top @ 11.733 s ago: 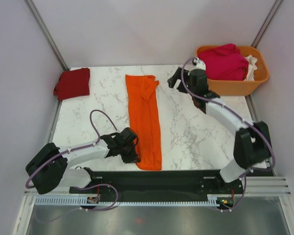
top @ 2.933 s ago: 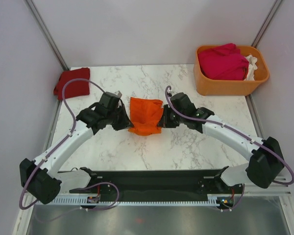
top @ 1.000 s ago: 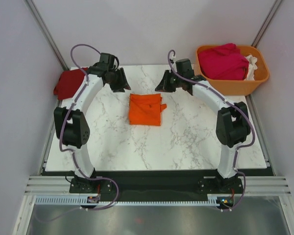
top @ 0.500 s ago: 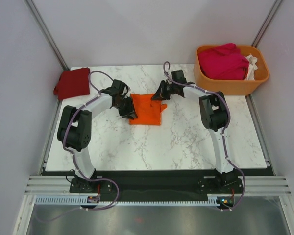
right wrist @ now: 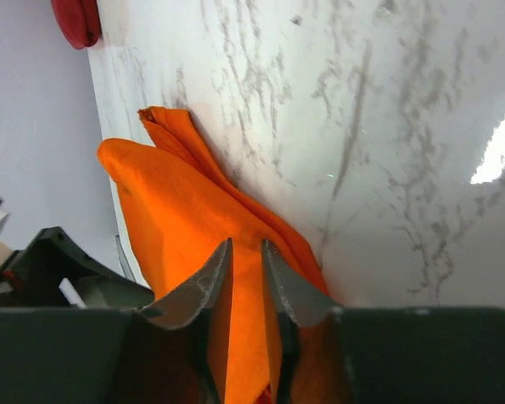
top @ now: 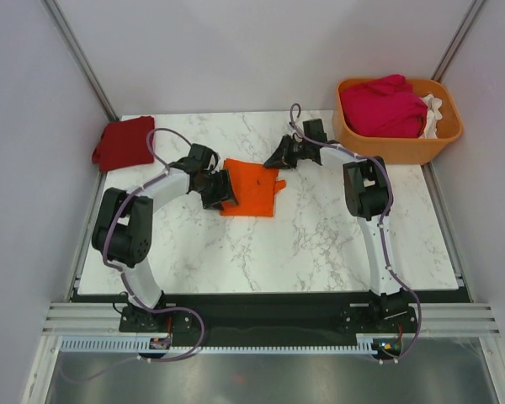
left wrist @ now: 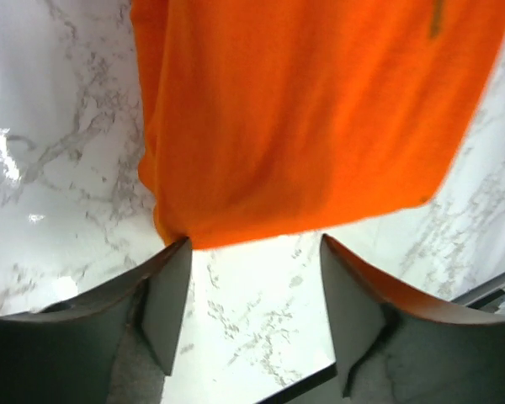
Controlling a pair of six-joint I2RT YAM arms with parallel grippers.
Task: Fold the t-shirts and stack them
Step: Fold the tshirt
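Although both arms reach to the middle of the marble, only the left claw [left wrist: 252,244] plainly stands wide: its fingers straddle the near edge of the orange t-shirt [top: 251,189], one tip touching a corner of the cloth, with bare marble showing in the gap and nothing held. The right claw [right wrist: 246,246] is narrow and sits low over the opposite, far-right corner of the same shirt, with orange cloth showing in the slit between its fingers; whether it pinches that cloth or merely lies over it cannot be told. The orange t-shirt lies in the middle of the far half of the surface [top: 320,244] as a compact folded packet, though its right corner looks rumpled and loose. Judged from this, the folding of the orange one is nearly finished but it is not yet stacked: the dark red t-shirt [top: 124,143] lies folded, well apart, at the far-left corner, the likely base of the stack. A magenta t-shirt [top: 385,108] and a white t-shirt [top: 433,114] sit heaped and unfolded in the orange basket [top: 396,150] off the far-right corner, so more than half the work appears to remain. Pale walls [top: 236,50] with slanting metal posts [top: 80,55] enclose the white, grey-veined surface.
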